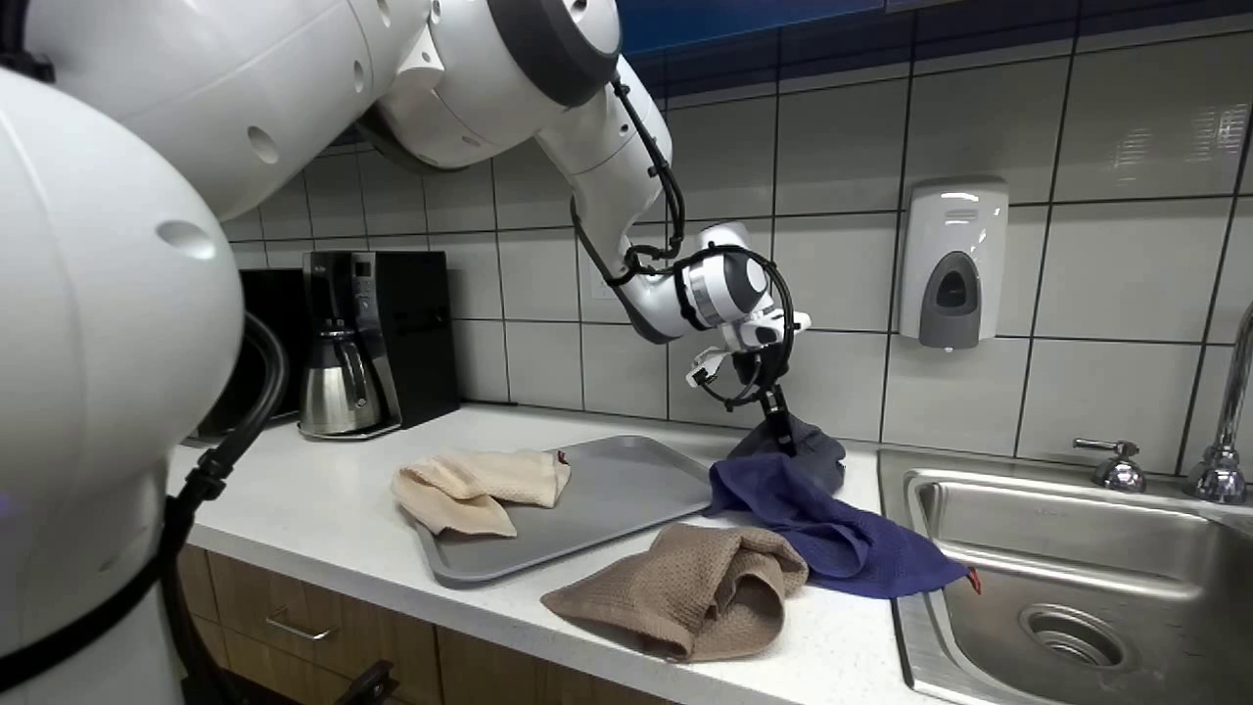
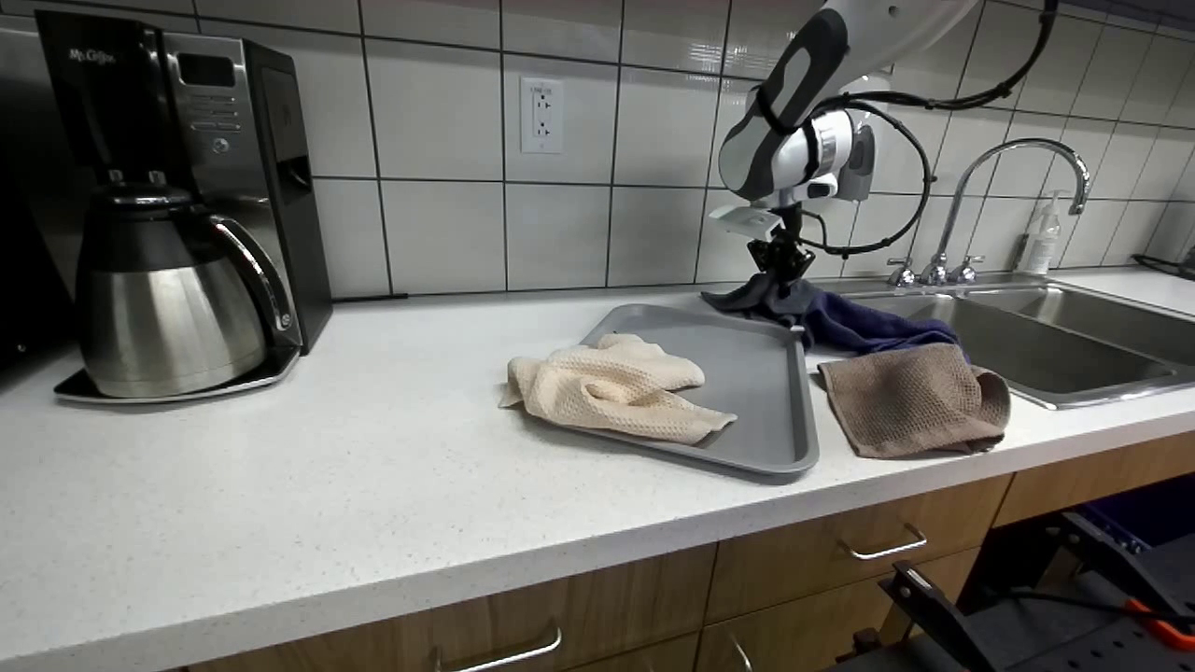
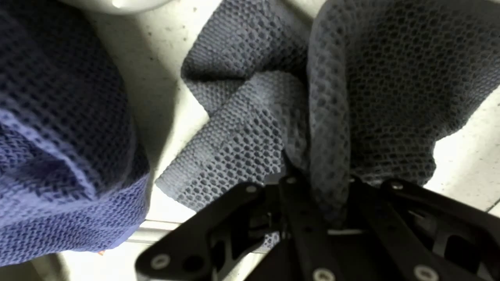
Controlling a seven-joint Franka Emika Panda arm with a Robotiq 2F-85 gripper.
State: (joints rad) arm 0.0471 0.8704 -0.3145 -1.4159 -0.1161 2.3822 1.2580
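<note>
Jaws pinch a fold of the gray cloth (image 3: 328, 109) beside the tray (image 1: 626, 490). Probable step: positioning it; next move calls for straight vertical travel.

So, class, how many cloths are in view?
4: cream cloth, partly on the tray; brown cloth, near the counter edge; blue cloth, between brown and gray; gray cloth, held by the tool. Folds could hide more.

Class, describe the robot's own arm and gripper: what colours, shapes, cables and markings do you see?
The arm is white, built of smooth, rounded segments with dark grey bands and small round recesses. Black cables run along it and loop near its end. The gripper is black, with slim fingers, angular linkages and pale round fasteners. No lettering is legible on either.
</note>
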